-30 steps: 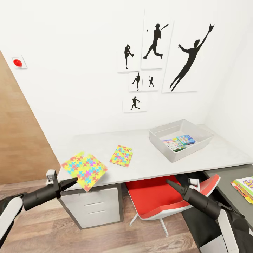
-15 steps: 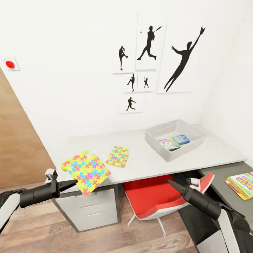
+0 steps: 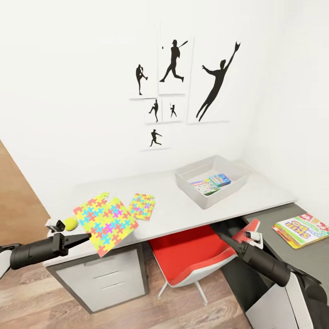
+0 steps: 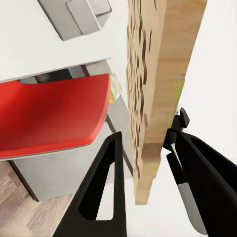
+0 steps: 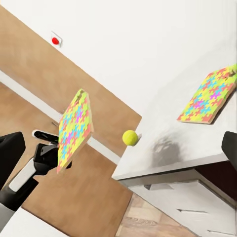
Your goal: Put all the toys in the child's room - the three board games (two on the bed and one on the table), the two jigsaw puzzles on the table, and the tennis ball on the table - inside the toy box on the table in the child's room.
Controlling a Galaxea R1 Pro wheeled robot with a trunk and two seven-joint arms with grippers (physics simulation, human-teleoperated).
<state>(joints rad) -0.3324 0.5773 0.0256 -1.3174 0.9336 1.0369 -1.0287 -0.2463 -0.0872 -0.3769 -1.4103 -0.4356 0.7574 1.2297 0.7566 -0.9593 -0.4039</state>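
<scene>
The jaws of the left gripper (image 3: pixel 86 237) are closed on the larger jigsaw puzzle (image 3: pixel 105 221), which is held by its near edge off the near left corner of the table (image 3: pixel 183 211); in the left wrist view the sheet's wood-coloured back (image 4: pixel 158 84) is seen clamped edge-on between the two black fingers (image 4: pixel 106 187). Whether the jaws of the right gripper (image 3: pixel 218 235) are open or closed cannot be told, since only a dark tapered tip is seen below the table's front edge, above the red swivel chair (image 3: pixel 189 253).

The table itself is seen as a long pale grey desk set against the white wall, beneath the black sports silhouette pictures (image 3: pixel 176 87). The toy box (image 3: pixel 211 180) is placed toward the table's far right end, and two colourful board games (image 3: pixel 210 183) are seen lying inside it. The SKIP BO board game (image 3: pixel 301 228) is seen on the lower dark grey section at the table's right. The second jigsaw puzzle (image 3: pixel 141 206) lies flat on the table, just beside the held sheet. The tennis ball (image 3: pixel 70 224) rests at the table's near left corner, just beside the left gripper.
</scene>
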